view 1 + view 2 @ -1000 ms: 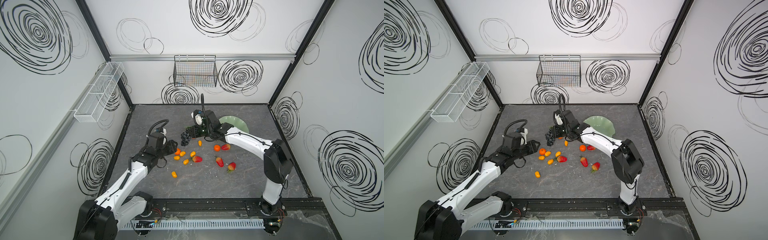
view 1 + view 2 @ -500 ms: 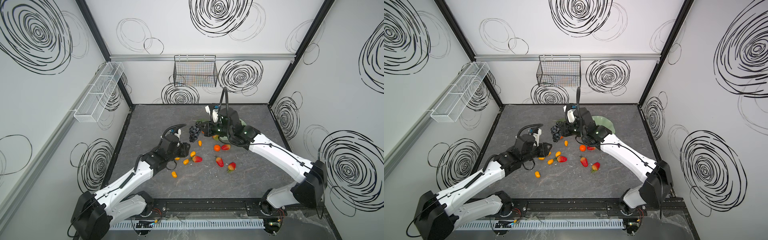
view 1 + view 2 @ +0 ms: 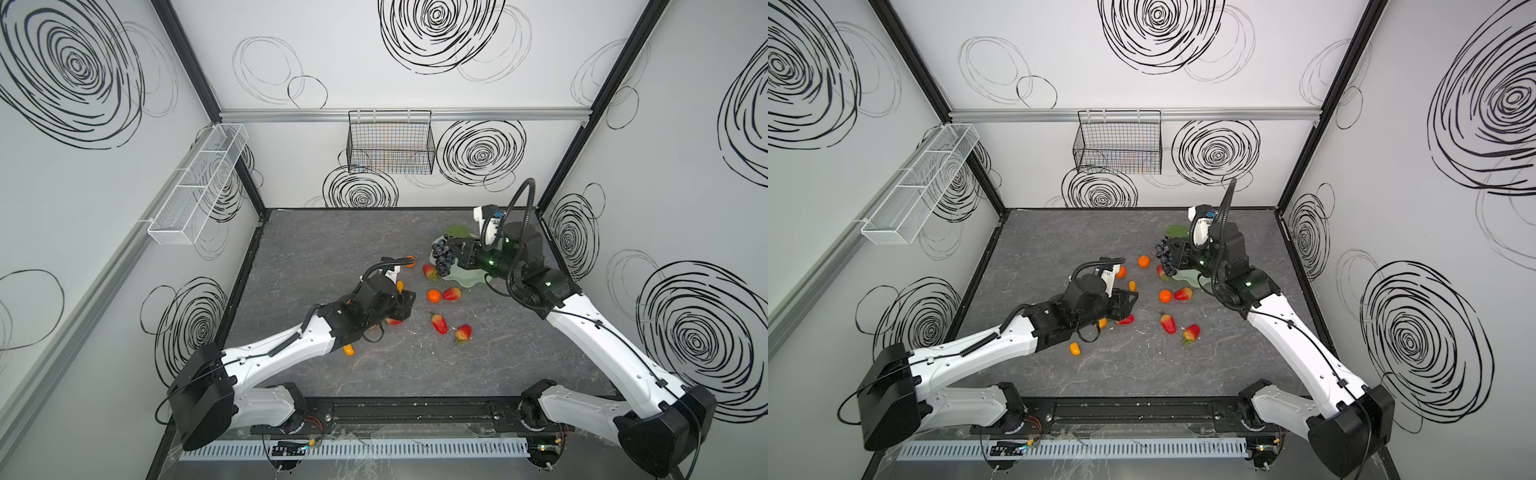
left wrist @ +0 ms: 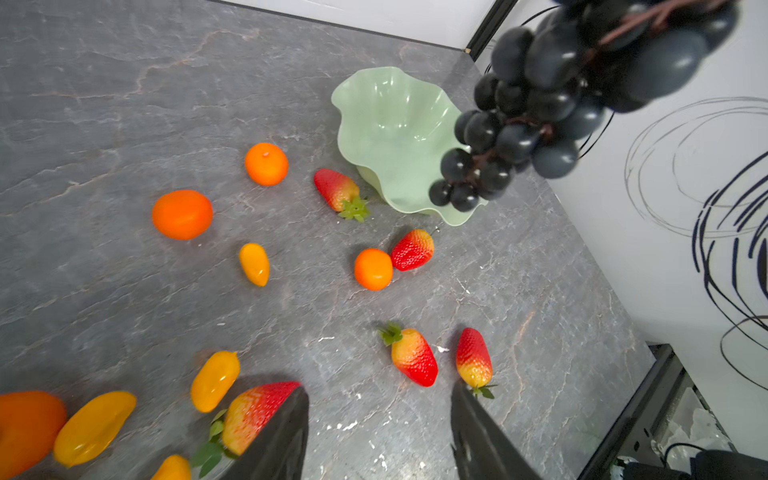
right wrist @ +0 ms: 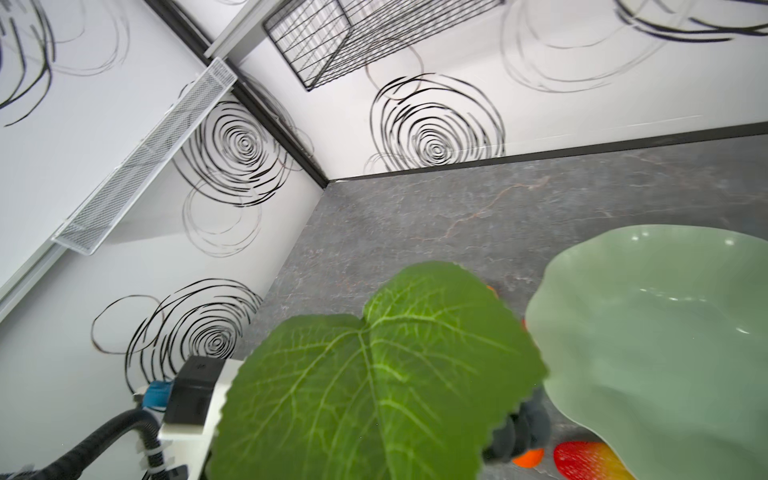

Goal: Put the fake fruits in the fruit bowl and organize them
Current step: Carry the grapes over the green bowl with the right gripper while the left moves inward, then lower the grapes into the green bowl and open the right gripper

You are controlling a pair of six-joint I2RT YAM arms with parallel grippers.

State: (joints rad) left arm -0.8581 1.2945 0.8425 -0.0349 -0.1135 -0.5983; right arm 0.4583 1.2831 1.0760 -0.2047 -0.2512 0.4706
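Note:
My right gripper (image 3: 456, 250) is shut on the dark grape bunch (image 3: 441, 258), which hangs over the near left rim of the mint fruit bowl (image 3: 469, 279). In the right wrist view the green leaf (image 5: 374, 374) hides the jaws, beside the empty bowl (image 5: 665, 332). My left gripper (image 4: 380, 386) is open above the floor with nothing between its fingers; a strawberry (image 4: 253, 415) lies on the floor below one finger. Loose on the grey floor are tangerines (image 4: 266, 163), strawberries (image 4: 413, 357) and kumquats (image 4: 254, 264).
A black wire basket (image 3: 390, 141) hangs on the back wall and a white mesh tray (image 3: 199, 183) on the left wall. The bowl stands near the back right corner, close to the right wall.
The right arm has carried the grape bunch to the right, over the bowl's edge. The left arm has reached further in over the loose fruits, and its jaws have opened wider.

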